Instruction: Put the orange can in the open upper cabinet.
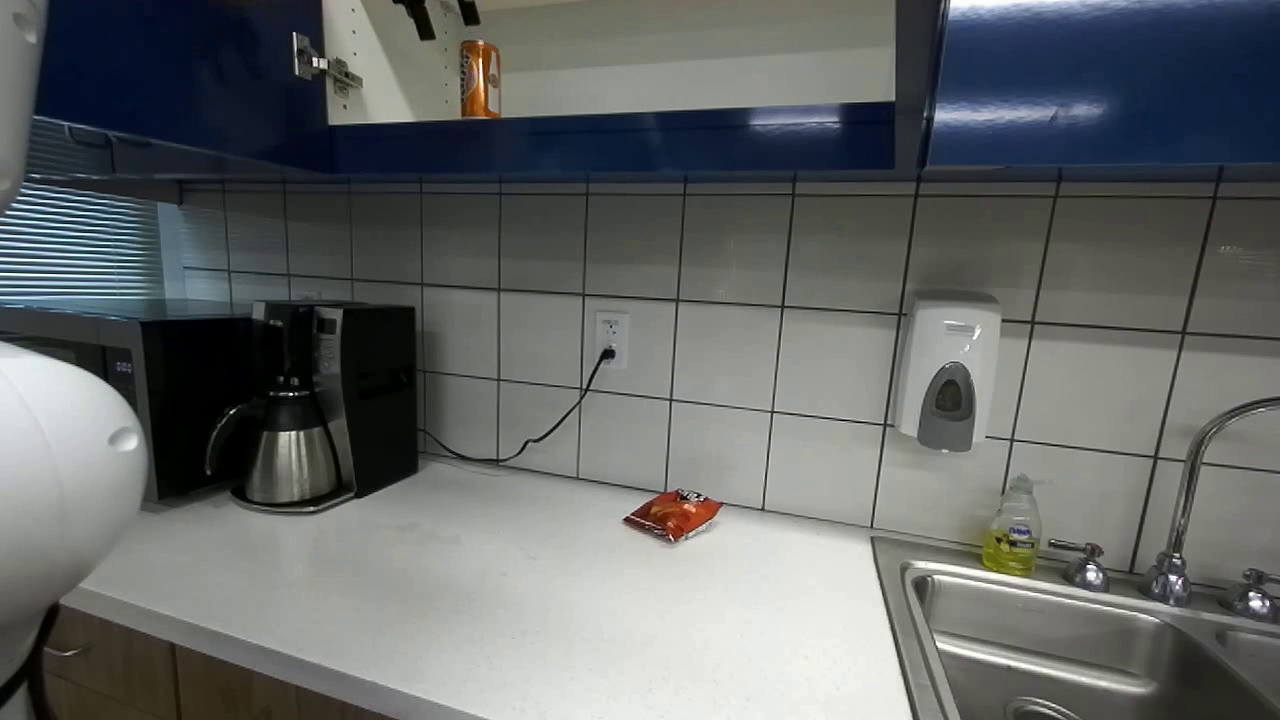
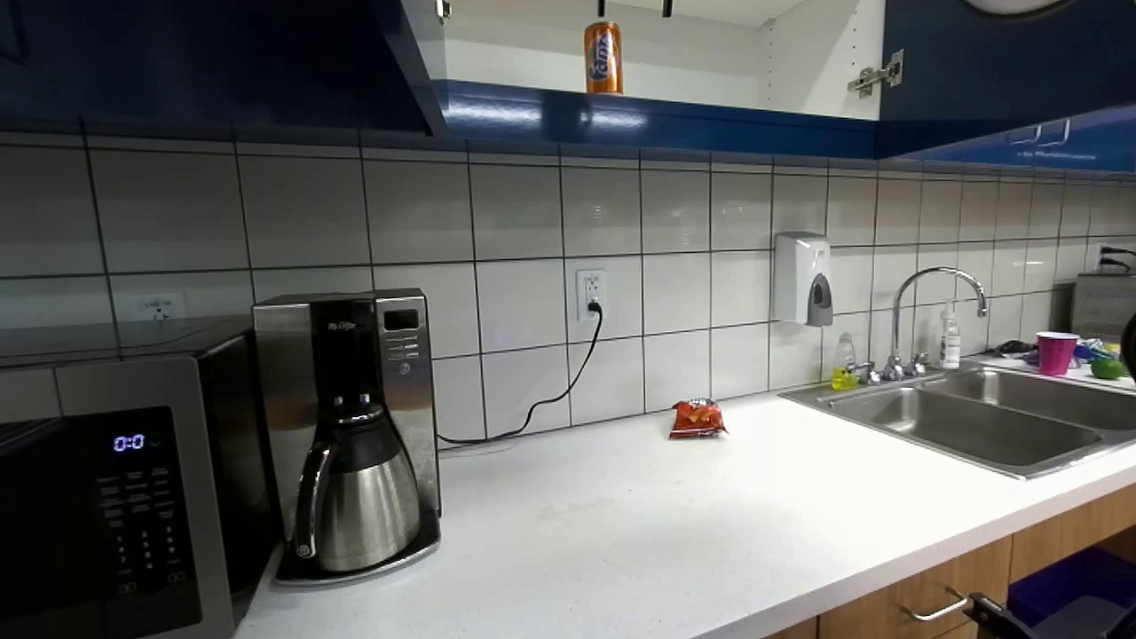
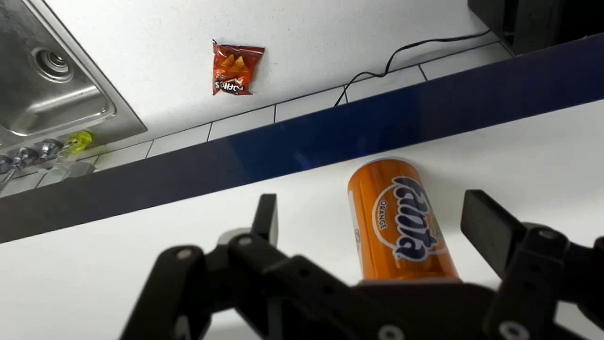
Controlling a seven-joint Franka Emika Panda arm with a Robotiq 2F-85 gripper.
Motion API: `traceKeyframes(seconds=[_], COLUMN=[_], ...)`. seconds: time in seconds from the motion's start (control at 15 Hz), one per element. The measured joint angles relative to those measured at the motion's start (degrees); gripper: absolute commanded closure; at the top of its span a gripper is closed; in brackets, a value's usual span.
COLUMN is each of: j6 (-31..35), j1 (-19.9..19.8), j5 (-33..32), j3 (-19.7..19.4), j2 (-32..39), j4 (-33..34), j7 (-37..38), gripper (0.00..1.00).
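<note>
1. Orange can (image 2: 603,60) stands upright inside the open upper cabinet (image 2: 532,35), just behind the blue front edge (image 2: 710,129). Sits at 12 o'clock in an exterior view, 4 o'clock in wrist view.
2. Cabinet: pale inside, blue doors (image 2: 1003,80) swung out on its 9 and 3 o'clock sides.
3. Gripper (image 3: 370,210): fingers well apart; in wrist view can shows between them, one finger toward 9 o'clock, its mate toward 3 o'clock, gap on both sides.
4. Fingertips show higher than the can's top in both exterior views.
5. Can base probably rests on the cabinet floor; front edge masks it in both exterior views.
6. White robot arm (image 1: 60,480): bulks in at 9 o'clock in an exterior view.
7. Snack packet (image 1: 675,517), orange-red, lies on the counter (image 1: 500,590) near the tiled wall (image 1: 730,345): 6 o'clock in an exterior view, 11 o'clock in wrist view.
8. Coffee maker (image 2: 413,373) with steel pot (image 2: 368,519): 8 o'clock in an exterior view. Microwave (image 2: 151,488) is just beside it, toward 9 o'clock.
9. Sink (image 1: 900,600): 4 o'clock in an exterior view; dish soap bottle (image 1: 1012,540) stands at its back rim. Soap dispenser (image 1: 950,365) is mounted on the wall, 3 o'clock in an exterior view.
</note>
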Motion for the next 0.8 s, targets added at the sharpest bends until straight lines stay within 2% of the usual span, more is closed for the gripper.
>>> traceKeyframes(seconds=[0.4, 0.8], j6=[-1.18, -1.13], j1=[-0.07, -0.31], j5=[3.04, 8.13], j3=[0.0, -1.88], j2=[-6.19, -17.08], j4=[-6.04, -19.13], j7=[0.2, 0.3], gripper=[0.0, 0.0])
